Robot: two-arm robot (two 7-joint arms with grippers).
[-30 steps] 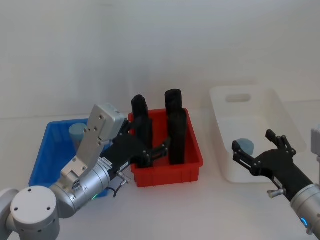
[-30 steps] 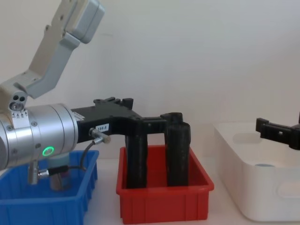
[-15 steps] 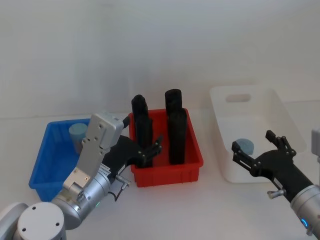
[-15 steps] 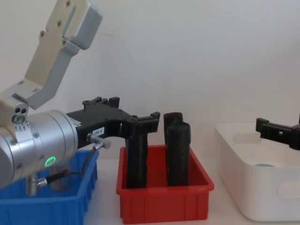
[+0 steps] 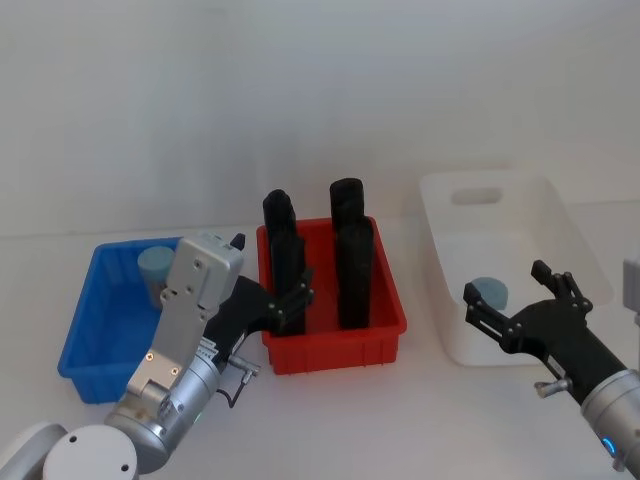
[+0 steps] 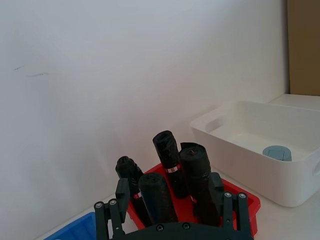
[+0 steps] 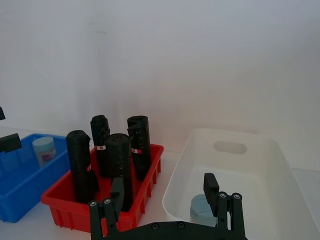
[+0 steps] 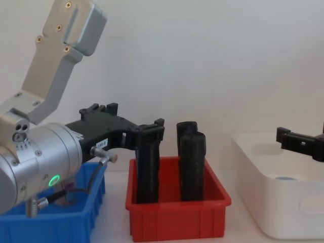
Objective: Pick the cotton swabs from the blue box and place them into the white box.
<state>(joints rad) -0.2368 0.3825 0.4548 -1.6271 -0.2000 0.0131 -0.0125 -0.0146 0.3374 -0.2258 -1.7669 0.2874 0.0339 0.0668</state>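
Left gripper [image 5: 296, 300], claw wide and empty, backs off the red plastic bin [image 5: 335, 352] (wrong bin!) toward the shallow blue plastic box [image 5: 80, 345], which holds a blue-lidded cotton-swab tub [image 5: 155, 266]. Right gripper [image 5: 507, 298] hangs open beside the deep white plastic box [image 5: 562, 215].

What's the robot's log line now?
left gripper: open, empty, by red bin | right gripper: open, near white box | cotton swabs: one in blue box, one in white box
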